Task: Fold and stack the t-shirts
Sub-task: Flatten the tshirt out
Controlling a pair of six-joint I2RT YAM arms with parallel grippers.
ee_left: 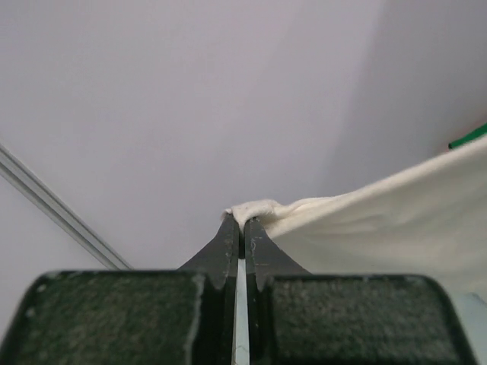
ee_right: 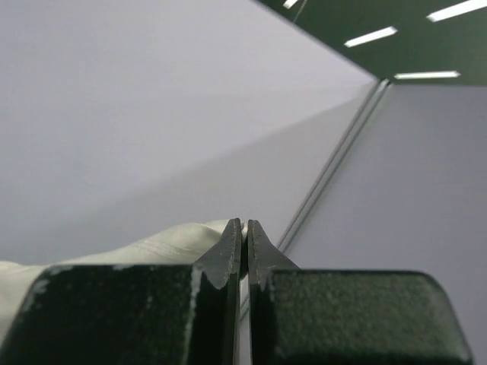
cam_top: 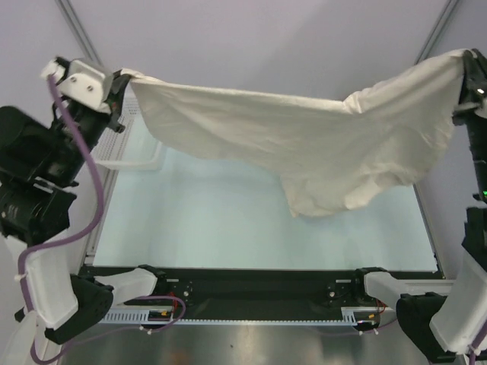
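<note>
Cream cloth is pinched in both end effectors. The left end effector (ee_left: 242, 219) is clenched on a bunched corner of the tee (cam_top: 304, 144). The right end effector (ee_right: 243, 223) is clamped on the opposite corner, with only a thin edge of fabric between its fingers. The tee hangs in the air from upper left to upper right of the top view, above the pale surface (cam_top: 228, 228). It sags in the middle, and a loose fold droops lowest at centre right.

To spread it well, both grips should hold firm and draw apart until the top edge runs straight. Then both should lower together, so the drooping fold lands first and the rest lays out flat without creases.

The right end effector is cut off at the frame's right edge in the top view. Sleeves and neck are lost in the folds, so I cannot tell which edge is held. A white basket (cam_top: 114, 156) at left is partly covered. A green sliver at the right edge of the left wrist view may be another tee.
</note>
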